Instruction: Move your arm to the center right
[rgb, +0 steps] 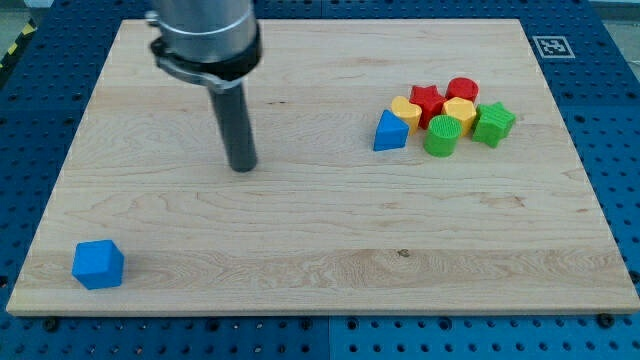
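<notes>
My tip (241, 166) rests on the wooden board (320, 230) left of centre, under the grey arm body at the view's top left. A cluster of blocks lies at the right: a blue triangle (390, 132), a yellow block (405, 110), a red star (427, 101), a red cylinder (462, 90), a yellow hexagon (459, 111), a green cylinder (441, 136) and a green star (493, 123). The tip is well to the left of the cluster, apart from it. A blue cube (98, 264) sits alone at the bottom left.
The board lies on a blue perforated table (615, 120). A fiducial marker (551, 45) is at the board's top right corner.
</notes>
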